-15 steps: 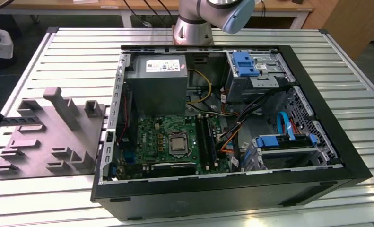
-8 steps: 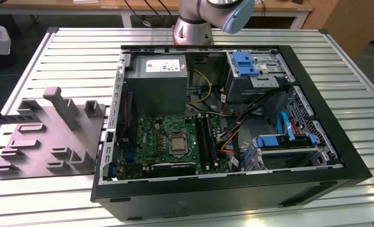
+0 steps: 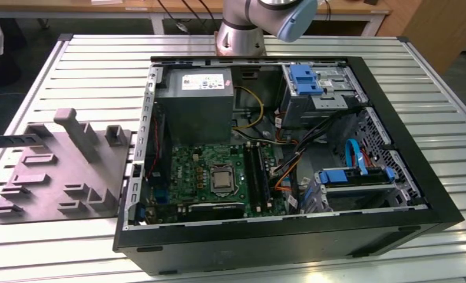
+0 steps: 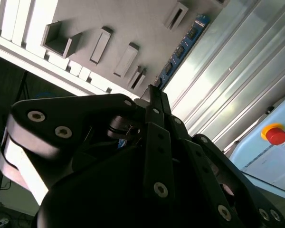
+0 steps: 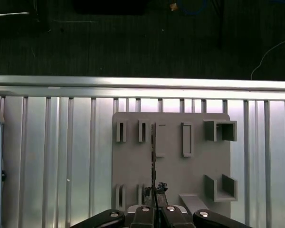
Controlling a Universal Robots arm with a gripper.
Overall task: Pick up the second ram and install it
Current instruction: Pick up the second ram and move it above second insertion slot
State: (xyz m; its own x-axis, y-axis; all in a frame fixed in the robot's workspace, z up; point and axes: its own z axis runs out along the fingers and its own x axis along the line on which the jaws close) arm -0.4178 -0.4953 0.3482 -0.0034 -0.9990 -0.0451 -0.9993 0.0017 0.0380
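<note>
The second ram [image 5: 153,156] is a thin dark strip held on edge in my gripper above the grey fixture [image 5: 133,166]. In the second wrist view it shows as a blue-black strip with chips [image 4: 181,47]. In the exterior view the ram [image 3: 13,140] is at the left, above the fixture's edge. My gripper [image 5: 156,211] hangs well above the fixture, fingers closed on the ram and holding it. Its dark linkage [image 4: 153,92] points at the strip's near end. The green motherboard [image 3: 193,171] with its long black slots [image 3: 256,171] lies inside the open case.
The open black computer case [image 3: 421,194] takes up the exterior view's right, with a grey power supply [image 3: 193,100], blue drive cages [image 3: 307,76] and loose cables. The slatted aluminium table [image 3: 83,71] ends at an edge [image 5: 142,83]. A red stop button [image 4: 274,134] stands nearby.
</note>
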